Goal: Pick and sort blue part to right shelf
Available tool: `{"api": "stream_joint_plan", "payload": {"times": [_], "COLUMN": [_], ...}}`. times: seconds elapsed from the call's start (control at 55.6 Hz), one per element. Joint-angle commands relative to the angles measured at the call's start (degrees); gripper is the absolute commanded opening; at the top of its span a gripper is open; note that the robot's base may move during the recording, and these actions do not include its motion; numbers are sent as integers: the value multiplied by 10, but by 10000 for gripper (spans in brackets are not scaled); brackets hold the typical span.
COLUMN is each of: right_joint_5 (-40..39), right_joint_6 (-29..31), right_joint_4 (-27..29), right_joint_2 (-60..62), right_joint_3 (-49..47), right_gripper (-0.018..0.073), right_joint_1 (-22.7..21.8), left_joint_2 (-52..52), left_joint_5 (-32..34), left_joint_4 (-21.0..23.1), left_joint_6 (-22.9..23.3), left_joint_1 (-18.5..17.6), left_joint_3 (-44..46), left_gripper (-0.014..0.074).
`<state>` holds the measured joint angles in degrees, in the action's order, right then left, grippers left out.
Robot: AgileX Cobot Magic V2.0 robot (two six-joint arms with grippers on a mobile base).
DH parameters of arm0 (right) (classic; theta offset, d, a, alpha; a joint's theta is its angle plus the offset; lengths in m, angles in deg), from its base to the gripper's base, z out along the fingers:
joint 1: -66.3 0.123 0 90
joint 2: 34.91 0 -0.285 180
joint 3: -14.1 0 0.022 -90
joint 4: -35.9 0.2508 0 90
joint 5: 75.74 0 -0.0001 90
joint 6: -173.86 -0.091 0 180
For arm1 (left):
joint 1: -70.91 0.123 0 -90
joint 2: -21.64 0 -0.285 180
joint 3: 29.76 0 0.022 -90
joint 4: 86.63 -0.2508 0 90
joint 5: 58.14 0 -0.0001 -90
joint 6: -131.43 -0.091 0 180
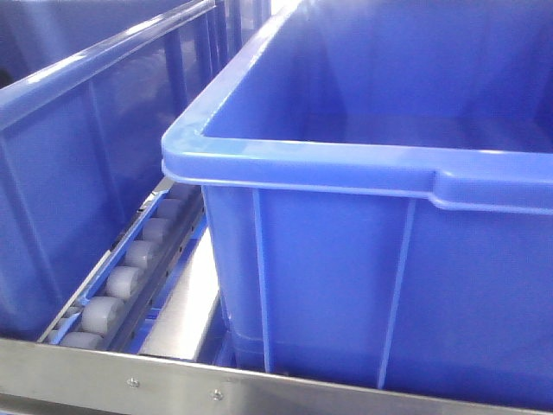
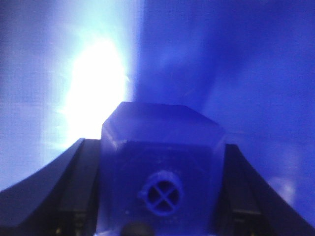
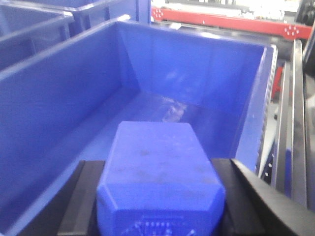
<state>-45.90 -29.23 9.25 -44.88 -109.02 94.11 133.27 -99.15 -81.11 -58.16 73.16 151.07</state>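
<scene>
At my right wrist: my right gripper [image 3: 162,206] is pinching a blue part [image 3: 160,167], with my black fingers [image 3: 248,196] pressed against its two sides.
Blue part, place: it hangs over the open mouth of a large blue bin [image 3: 64,93]; the bin's floor and far wall show past it. I cannot tell whether it sits below the rim.
Beyond the bin: a red beam [image 3: 221,22] runs across the top, and another blue bin [image 3: 29,24] stands at upper left.
At my left wrist: my left gripper [image 2: 161,196] is clamped on a second blue part [image 2: 162,142], dark fingers [image 2: 69,187] tight on either side. A round mark with a cross in it faces the camera.
Second blue part, place: blue surfaces lie all round it, with a white glare at upper left; it is too blurred to say which bin this is.
Right shelf [image 1: 173,376]: its steel front rail runs along the bottom of the front view.
Roller track [image 1: 130,277]: grey rollers slope away between two bins.
Near bin [image 1: 363,259]: large and blue, at right, its rim rounded.
Neighbouring bin [image 1: 78,173]: blue, at left, just beside the track.
</scene>
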Motion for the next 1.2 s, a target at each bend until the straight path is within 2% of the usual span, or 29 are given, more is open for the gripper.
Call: {"api": "stream_joint_plan", "payload": {"times": [0.0,0.09,0.162,0.36,0.503,0.629,0.791,1.187], "right_joint_5": [-42,-42,-42,-42,-42,-42,-42,-38], "right_joint_6": [5,5,5,5,5,5,5,5], "right_joint_4": [-16,-16,-16,-16,-16,-16,-16,-15], "right_joint_2": [-12,-12,-12,-12,-12,-12,-12,-13], "right_joint_3": [-17,-17,-17,-17,-17,-17,-17,-35], "right_gripper": [123,123,123,123,123,123,123,123], "right_joint_1": [-1,-1,-1,-1,-1,-1,-1,-1], "left_joint_2": [-25,-28,-30,-68,-140,-237,-398,-821], "left_joint_5": [15,7,-8,-47,-75,-52,2,110], "left_joint_4": [3,2,1,1,9,19,25,26], "left_joint_6": [-1,-1,-1,-1,-1,-1,-1,-1], "left_joint_1": [0,0,0,0,0,0,0,0], "left_joint_3": [34,47,60,68,58,6,-123,-403], "left_gripper": [414,531,578,586,581,500,360,183]}}
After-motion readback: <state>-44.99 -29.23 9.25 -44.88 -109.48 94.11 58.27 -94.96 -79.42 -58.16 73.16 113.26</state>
